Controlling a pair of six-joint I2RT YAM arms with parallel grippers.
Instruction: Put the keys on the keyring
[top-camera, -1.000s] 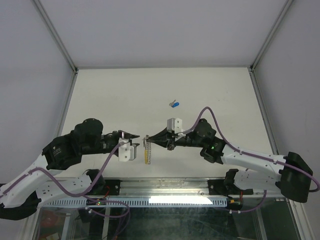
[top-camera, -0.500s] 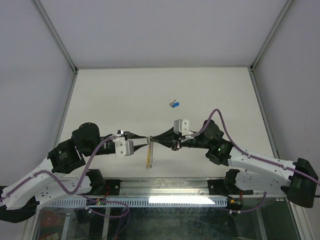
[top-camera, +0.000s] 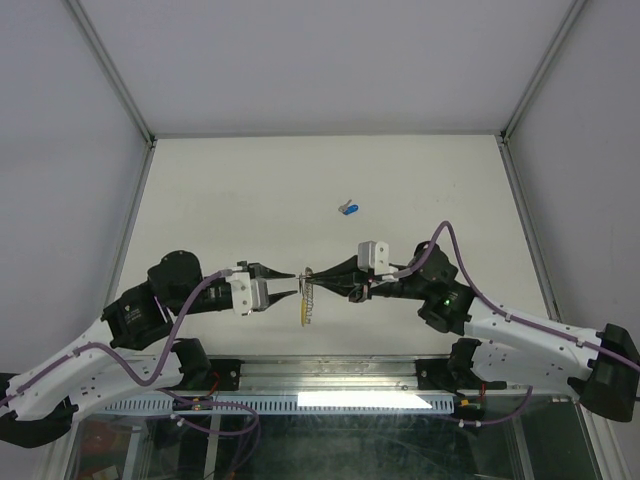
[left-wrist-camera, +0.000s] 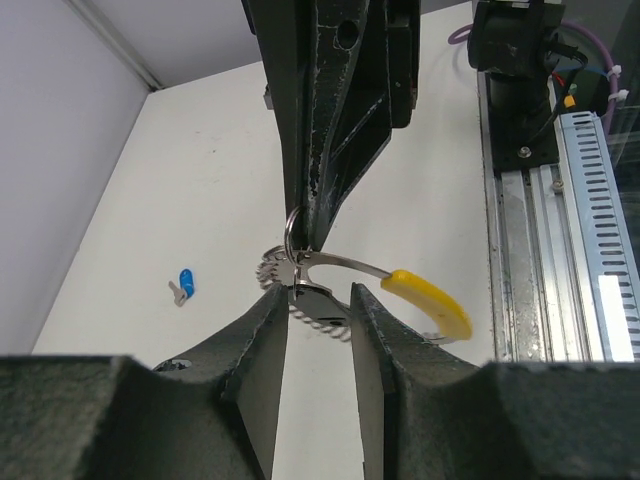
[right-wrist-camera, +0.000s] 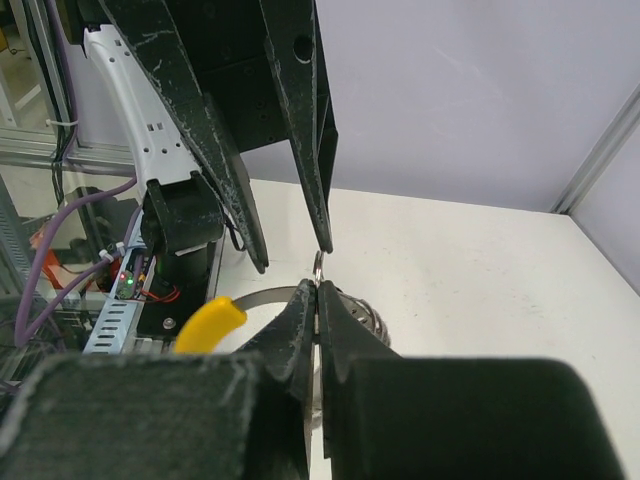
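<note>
Three pale walls (top-camera: 320, 60) ring the white table (top-camera: 230, 190) and blue-headed key (top-camera: 349, 209).

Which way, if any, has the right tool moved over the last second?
Yes. The right tool shifted rightward, judged against the unmoved blue key.

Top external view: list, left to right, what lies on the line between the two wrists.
left gripper → keyring → right gripper. The blue key is left out: it lies farther back, within the right gripper's span.
</note>
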